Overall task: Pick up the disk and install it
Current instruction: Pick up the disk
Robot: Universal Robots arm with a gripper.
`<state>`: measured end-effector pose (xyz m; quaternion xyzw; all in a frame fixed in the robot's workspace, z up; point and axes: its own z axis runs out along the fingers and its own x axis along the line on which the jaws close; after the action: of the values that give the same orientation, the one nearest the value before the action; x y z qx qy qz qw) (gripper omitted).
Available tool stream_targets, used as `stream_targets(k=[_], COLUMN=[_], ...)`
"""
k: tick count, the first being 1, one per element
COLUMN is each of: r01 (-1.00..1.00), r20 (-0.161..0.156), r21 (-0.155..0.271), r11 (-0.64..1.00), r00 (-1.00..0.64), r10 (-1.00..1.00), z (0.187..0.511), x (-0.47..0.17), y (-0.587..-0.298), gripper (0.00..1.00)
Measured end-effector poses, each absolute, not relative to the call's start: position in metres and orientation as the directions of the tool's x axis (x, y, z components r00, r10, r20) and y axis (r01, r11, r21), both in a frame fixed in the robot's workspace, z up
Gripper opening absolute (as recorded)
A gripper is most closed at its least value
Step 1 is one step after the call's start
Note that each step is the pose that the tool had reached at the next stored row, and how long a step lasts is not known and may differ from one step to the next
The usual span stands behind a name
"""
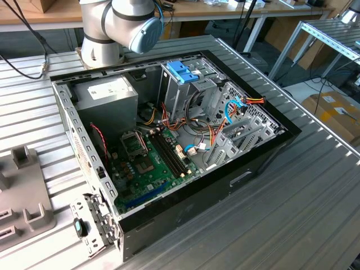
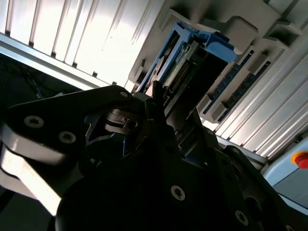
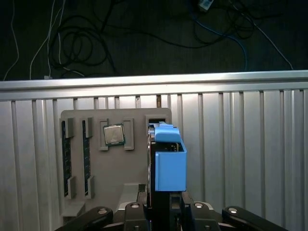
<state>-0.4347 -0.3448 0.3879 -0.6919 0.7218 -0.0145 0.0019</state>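
The disk [image 3: 169,163] is a dark flat drive with bright blue side rails. It is held in my gripper, above a grey holder plate [image 3: 130,173] that lies on the ribbed metal table. My gripper [image 3: 166,206] is right at the disk's near end, with the drive running out from between its dark body parts. In the second wrist view the disk [image 2: 195,60] rises just beyond the gripper [image 2: 158,96], against the same grey holder. The open computer case [image 1: 169,140] in the exterior view holds a metal drive cage [image 1: 183,90] with a blue latch on top.
The holder plate carries a processor chip [image 3: 113,134] and two memory sticks [image 3: 65,159]. Cables lie on the dark floor [image 3: 144,33] past the table edge. Inside the case are the motherboard [image 1: 152,163], the power supply [image 1: 107,98] and loose wires. The arm's base [image 1: 112,28] stands behind the case.
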Motion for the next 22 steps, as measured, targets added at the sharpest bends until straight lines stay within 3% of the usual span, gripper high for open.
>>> stream_targets(k=[22], r01=[-0.999], r20=[0.017], r21=[-0.024], r11=[0.042], r00=[-0.043], r10=[-0.999], z=[0.402], x=[-0.435], y=[-0.345], gripper=[0.35])
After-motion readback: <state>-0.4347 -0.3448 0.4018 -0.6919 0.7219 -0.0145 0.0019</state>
